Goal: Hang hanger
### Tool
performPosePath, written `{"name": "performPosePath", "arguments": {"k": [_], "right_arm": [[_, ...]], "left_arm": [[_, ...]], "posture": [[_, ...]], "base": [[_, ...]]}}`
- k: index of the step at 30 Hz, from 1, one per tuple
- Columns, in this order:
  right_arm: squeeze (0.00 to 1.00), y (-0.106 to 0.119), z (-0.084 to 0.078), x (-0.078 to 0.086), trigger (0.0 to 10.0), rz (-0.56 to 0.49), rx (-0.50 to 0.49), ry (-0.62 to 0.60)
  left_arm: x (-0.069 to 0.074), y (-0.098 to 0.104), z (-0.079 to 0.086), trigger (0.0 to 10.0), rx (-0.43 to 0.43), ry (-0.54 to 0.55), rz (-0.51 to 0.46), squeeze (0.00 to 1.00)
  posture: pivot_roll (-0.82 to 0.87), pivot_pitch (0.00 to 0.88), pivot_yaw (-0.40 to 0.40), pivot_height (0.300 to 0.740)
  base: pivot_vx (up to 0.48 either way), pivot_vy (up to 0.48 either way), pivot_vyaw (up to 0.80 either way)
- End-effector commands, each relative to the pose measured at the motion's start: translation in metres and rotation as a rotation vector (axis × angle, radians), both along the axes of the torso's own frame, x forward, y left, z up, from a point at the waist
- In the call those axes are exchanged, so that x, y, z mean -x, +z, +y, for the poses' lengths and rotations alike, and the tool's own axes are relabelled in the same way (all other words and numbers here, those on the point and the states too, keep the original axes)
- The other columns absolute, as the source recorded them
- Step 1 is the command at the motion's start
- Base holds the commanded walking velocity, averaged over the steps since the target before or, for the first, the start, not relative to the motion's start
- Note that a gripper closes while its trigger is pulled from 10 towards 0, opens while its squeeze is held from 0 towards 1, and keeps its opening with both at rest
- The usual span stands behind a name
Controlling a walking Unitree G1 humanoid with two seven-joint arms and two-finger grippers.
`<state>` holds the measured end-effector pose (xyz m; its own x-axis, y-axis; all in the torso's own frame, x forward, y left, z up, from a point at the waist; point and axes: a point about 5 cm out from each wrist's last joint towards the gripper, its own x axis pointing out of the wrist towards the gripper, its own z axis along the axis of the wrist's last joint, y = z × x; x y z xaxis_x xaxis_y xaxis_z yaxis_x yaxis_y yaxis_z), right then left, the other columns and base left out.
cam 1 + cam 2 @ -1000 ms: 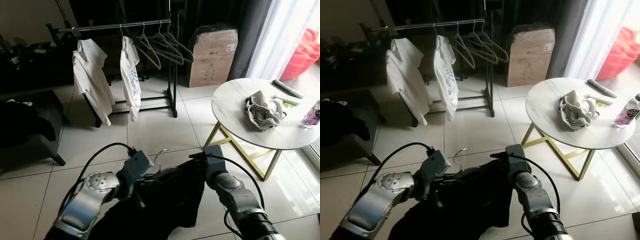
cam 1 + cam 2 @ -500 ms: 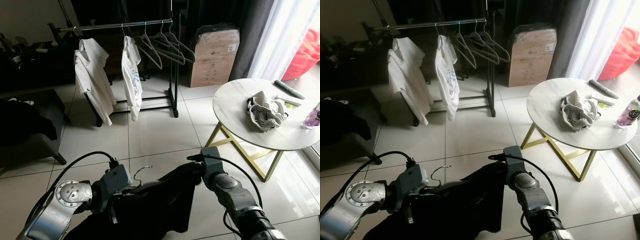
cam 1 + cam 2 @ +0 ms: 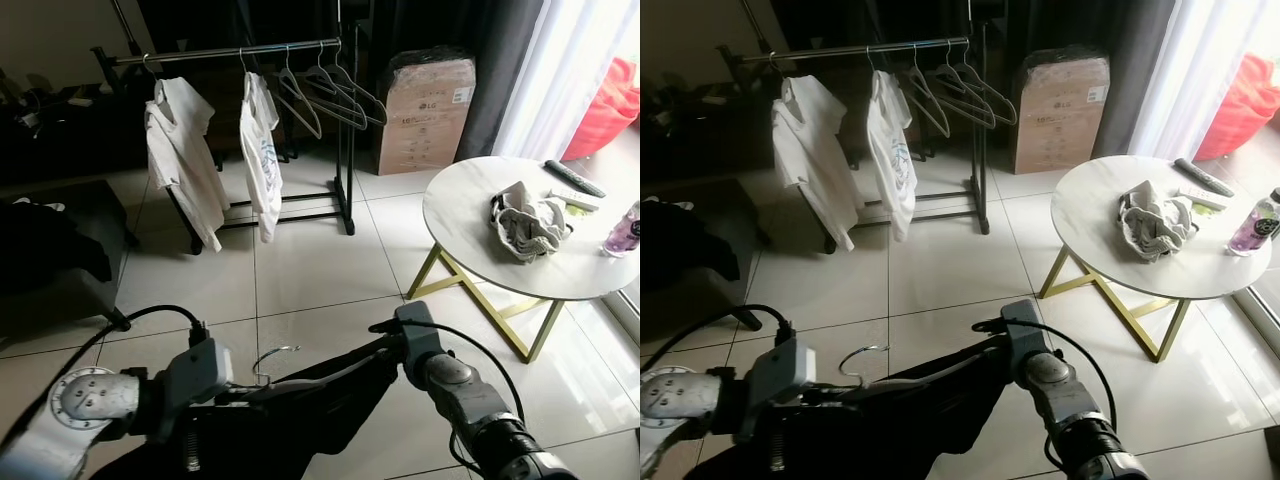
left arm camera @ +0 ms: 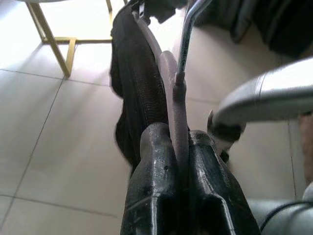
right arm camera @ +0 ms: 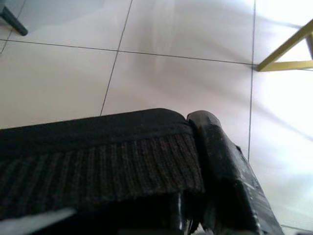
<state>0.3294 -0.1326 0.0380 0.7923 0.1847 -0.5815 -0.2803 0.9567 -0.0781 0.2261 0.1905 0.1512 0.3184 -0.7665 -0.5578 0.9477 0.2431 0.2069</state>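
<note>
A grey hanger (image 3: pixel 318 376) with a metal hook (image 3: pixel 272 353) carries a black garment (image 3: pixel 300 425) low in front of me. It is stretched between my two arms above the tiled floor. My left gripper (image 4: pixel 178 142) is shut on the hanger's arm just below the hook. My right gripper (image 3: pixel 388 346) is shut on the garment's ribbed edge (image 5: pixel 122 161) at the hanger's other end; one black finger (image 5: pixel 220 161) shows beside the fabric. The clothes rack (image 3: pixel 230 50) stands across the room, well beyond both grippers.
Two white shirts (image 3: pixel 182 160) and several empty hangers (image 3: pixel 330 90) hang on the rack. A round white table (image 3: pixel 465 205) with gold legs stands at right, holding a crumpled cloth (image 3: pixel 525 222), a remote and a bottle. A cardboard box (image 3: pixel 425 110) sits behind it, a dark bench (image 3: pixel 60 260) at left.
My left arm has swung up and to the left, pulling the hanger and garment out flatter between the grippers. The right gripper has dropped slightly and keeps its hold.
</note>
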Motion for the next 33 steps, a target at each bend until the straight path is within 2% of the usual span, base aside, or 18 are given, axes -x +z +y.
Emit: {"name": "performPosePath", "arguments": {"k": [1, 2, 3, 5, 6, 8, 18, 20, 21, 23, 24, 25, 33], "right_arm": [[0.0, 0.002, -0.061, 0.0, 0.0, 0.006, 0.112, -0.206], [0.0, 0.002, -0.061, -0.001, 0.0, 0.007, 0.114, -0.198], [0.0, 0.002, -0.061, -0.001, 0.0, 0.008, 0.115, -0.195], [0.0, 0.001, -0.061, -0.001, 0.0, 0.009, 0.114, -0.195], [0.0, 0.001, -0.061, -0.001, 0.0, 0.011, 0.113, -0.198], [0.0, 0.0, -0.062, 0.0, 0.0, 0.012, 0.113, -0.199], [0.0, -0.01, -0.067, 0.007, 0.0, 0.052, 0.09, -0.227], [0.0, -0.012, -0.066, 0.007, 0.0, 0.06, 0.069, -0.232], [0.0, -0.014, -0.065, 0.009, 0.0, 0.075, 0.034, -0.233], [0.0, -0.016, -0.063, 0.01, 0.0, 0.087, 0.009, -0.224], [0.0, -0.018, -0.059, 0.012, 0.0, 0.101, -0.037, -0.203], [0.0, -0.019, -0.058, 0.012, 0.0, 0.104, -0.049, -0.199], [0.0, -0.018, -0.063, 0.012, 0.0, 0.083, -0.036, -0.197]], "left_arm": [[0.002, 0.0, 0.038, 10.0, -0.191, 0.072, 0.028, 0.0], [-0.005, -0.001, 0.044, 10.0, -0.225, 0.133, -0.023, 0.0], [-0.007, -0.001, 0.046, 10.0, -0.227, 0.149, -0.035, 0.0], [-0.012, 0.001, 0.045, 10.0, -0.197, 0.189, -0.064, 0.0], [-0.018, 0.005, 0.042, 10.0, -0.178, 0.231, -0.128, 0.0], [-0.022, 0.007, 0.042, 10.0, -0.159, 0.28, -0.151, 0.0], [-0.016, 0.024, 0.037, 10.0, 0.022, 0.263, -0.174, 0.0], [-0.014, 0.026, 0.037, 10.0, 0.043, 0.249, -0.16, 0.0], [-0.006, 0.028, 0.035, 10.0, 0.104, 0.21, -0.107, 0.0], [-0.001, 0.031, 0.033, 10.0, 0.145, 0.183, -0.057, 0.0], [0.008, 0.031, 0.033, 10.0, 0.138, 0.134, -0.001, 0.0], [0.011, 0.031, 0.033, 10.0, 0.134, 0.121, 0.012, 0.0], [0.021, 0.03, 0.042, 10.0, 0.083, 0.098, 0.108, 0.0]], "posture": [[0.05, 0.123, 0.052, 0.74], [0.05, 0.123, 0.052, 0.74], [0.05, 0.123, 0.052, 0.74], [0.05, 0.122, 0.051, 0.74], [0.05, 0.123, 0.05, 0.74], [0.05, 0.123, 0.05, 0.74], [0.05, 0.125, 0.049, 0.74], [0.05, 0.125, 0.048, 0.74], [0.05, 0.125, 0.048, 0.74], [0.05, 0.124, 0.046, 0.74], [0.05, 0.124, 0.047, 0.74], [0.05, 0.124, 0.047, 0.74], [0.06, 0.124, 0.045, 0.74]], "base": [[0.0, 0.0, 0.0], [0.0, 0.0, 0.0], [0.0, 0.0, 0.0], [0.0, 0.0, 0.0], [0.0, 0.0, 0.0], [0.0, 0.0, 0.0], [0.0, 0.0, 0.0], [0.0, 0.0, 0.0], [0.0, 0.0, 0.0], [0.0, 0.0, 0.0], [0.0, 0.0, 0.0], [0.0, 0.0, 0.0], [0.0, 0.0, 0.0]]}}
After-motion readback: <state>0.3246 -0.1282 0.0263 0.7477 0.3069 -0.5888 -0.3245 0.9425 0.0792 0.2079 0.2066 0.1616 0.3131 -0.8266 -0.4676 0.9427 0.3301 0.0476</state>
